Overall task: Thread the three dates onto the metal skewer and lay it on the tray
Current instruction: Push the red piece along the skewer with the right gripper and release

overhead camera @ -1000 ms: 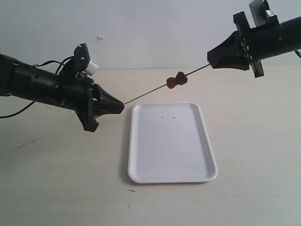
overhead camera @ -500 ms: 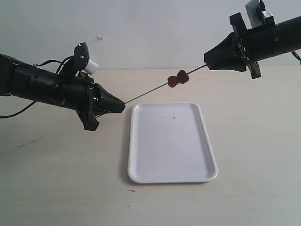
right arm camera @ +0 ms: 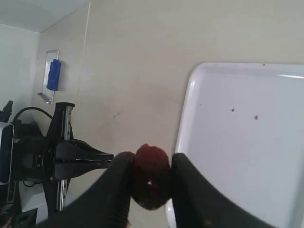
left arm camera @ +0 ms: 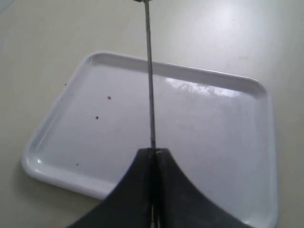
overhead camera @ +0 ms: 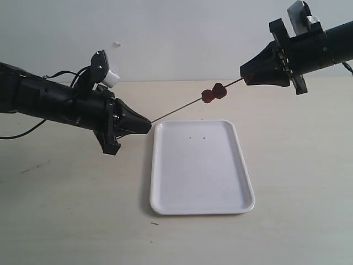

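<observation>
Tabletop [overhead camera: 66, 210], skewer [overhead camera: 176, 109] aloft across tray [overhead camera: 201, 176] rim

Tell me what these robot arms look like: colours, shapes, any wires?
The left arm and right arm are matte black, thick tubes. The left gripper and right gripper taper to slim black wedges ahead of a flat bracket. A white camera block sits on each wrist. Thin black cables loop off the left arm. No markings show.

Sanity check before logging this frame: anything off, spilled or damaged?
Only a few tiny dark specks on the tray, toward its skewer-side end; they may be date crumbs. The skewer looks straight. Nothing else stands out.
</observation>
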You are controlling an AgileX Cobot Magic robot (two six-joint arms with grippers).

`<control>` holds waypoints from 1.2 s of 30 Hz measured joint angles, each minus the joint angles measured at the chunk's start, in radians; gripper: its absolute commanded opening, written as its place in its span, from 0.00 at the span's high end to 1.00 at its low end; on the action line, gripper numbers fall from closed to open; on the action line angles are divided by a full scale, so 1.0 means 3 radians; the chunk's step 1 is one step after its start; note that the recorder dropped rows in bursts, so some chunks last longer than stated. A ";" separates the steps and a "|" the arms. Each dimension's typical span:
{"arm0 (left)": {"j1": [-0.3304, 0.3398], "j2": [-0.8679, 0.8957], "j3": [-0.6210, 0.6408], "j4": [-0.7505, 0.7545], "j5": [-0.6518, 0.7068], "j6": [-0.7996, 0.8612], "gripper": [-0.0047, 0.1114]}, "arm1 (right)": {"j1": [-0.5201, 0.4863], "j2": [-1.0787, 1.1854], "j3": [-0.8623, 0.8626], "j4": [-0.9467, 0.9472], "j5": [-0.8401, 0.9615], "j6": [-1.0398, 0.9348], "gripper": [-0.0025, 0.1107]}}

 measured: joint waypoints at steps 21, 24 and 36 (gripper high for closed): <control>-0.0179 0.0000 0.0000 -0.0270 -0.0234 0.0000 0.96 | 0.0165 0.0007 0.0000 0.0000 0.0000 -0.0006 0.72; -0.0179 0.0000 0.0000 -0.0275 -0.0239 0.0000 0.96 | 0.0192 0.0007 0.0000 0.0007 -0.0007 -0.0006 0.70; -0.0187 0.0000 0.0000 -0.0269 -0.0261 0.0006 0.96 | 0.0205 0.0007 0.0000 0.0098 0.0001 -0.0207 0.35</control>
